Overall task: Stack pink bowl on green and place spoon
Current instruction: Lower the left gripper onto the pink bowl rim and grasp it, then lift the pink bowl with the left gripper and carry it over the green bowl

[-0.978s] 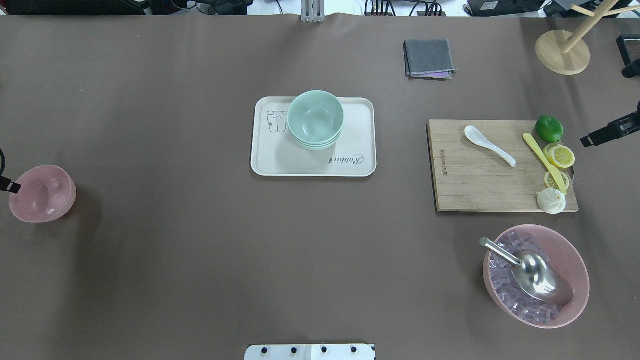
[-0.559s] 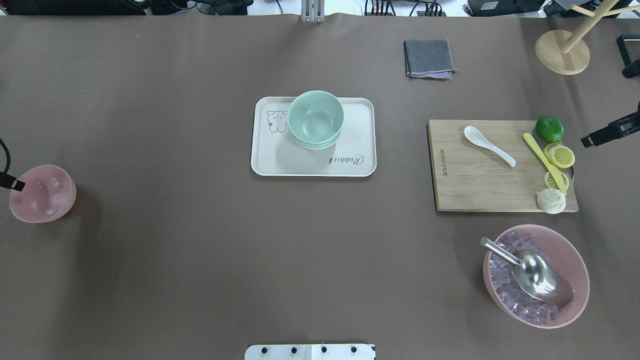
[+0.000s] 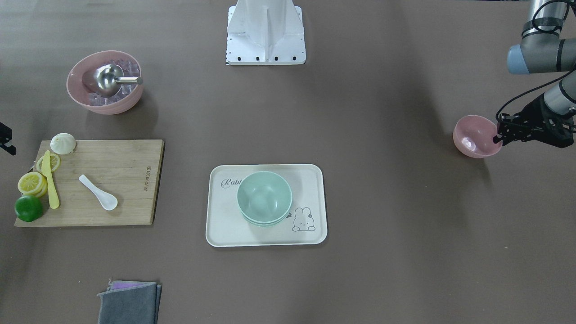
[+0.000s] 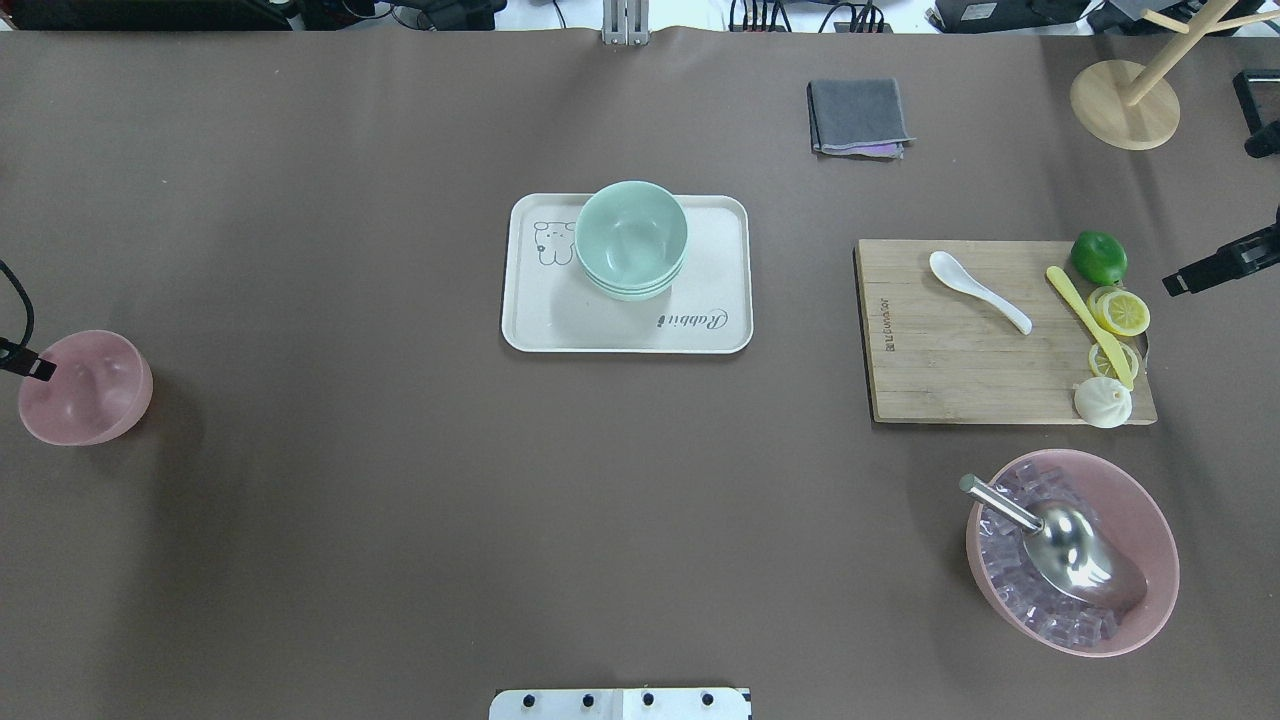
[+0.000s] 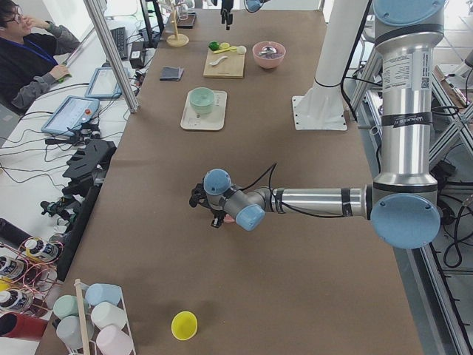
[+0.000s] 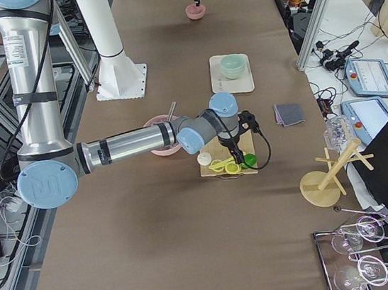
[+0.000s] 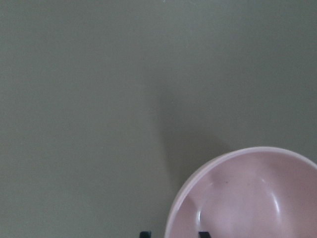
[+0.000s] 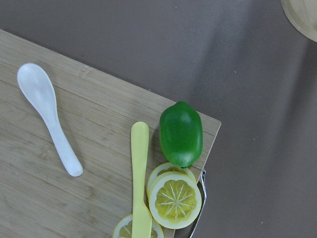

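Brown tabletop: the pink bowl (image 4: 85, 387) sits at 9 o'clock, well apart from the green bowls (image 4: 631, 238) on the central tray (image 4: 720, 340). My left gripper (image 7: 173, 234) straddles its rim, spread, not pinching. At 3 o'clock the spoon (image 4: 978, 290) lies untouched; my right gripper (image 4: 1215, 268) hovers near, spread or pressed I cannot tell. 2 steps remain.
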You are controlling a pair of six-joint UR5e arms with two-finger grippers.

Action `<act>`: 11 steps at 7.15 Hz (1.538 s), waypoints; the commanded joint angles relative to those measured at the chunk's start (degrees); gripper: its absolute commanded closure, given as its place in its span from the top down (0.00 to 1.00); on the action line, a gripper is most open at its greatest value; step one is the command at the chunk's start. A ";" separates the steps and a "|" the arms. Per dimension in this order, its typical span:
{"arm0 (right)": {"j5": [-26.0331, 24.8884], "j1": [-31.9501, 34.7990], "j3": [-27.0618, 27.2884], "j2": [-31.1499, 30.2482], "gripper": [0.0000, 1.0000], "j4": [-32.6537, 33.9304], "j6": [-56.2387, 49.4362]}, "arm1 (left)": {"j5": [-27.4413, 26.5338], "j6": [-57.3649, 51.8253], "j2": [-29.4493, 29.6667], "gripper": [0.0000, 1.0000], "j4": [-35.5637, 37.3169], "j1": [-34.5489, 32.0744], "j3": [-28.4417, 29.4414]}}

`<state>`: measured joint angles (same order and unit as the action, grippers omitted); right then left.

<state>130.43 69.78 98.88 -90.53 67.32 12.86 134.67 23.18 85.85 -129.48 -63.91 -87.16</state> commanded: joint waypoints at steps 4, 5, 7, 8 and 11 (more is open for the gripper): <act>0.00 -0.09 -0.18 0.00 1.00 0.00 -0.12 | 0.51 2.72 7.02 0.00 3.16 -0.07 -1.34; 0.00 -0.09 -0.18 0.17 1.00 0.00 -0.12 | 0.51 6.48 11.05 0.00 6.14 0.01 -2.04; 0.00 -0.35 -0.18 0.17 1.00 0.00 0.06 | 0.16 16.23 18.18 0.00 12.81 4.11 -6.15; 0.00 -0.44 -0.18 0.26 1.00 0.00 0.14 | -0.19 22.89 23.69 0.00 16.85 7.36 -7.31; -0.09 -0.61 -0.18 0.35 1.00 0.00 0.23 | -8.15 38.39 39.34 0.00 25.91 19.31 -6.45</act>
<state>130.37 69.25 98.70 -90.24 67.32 13.06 130.68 55.68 118.70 -107.77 -49.59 -94.00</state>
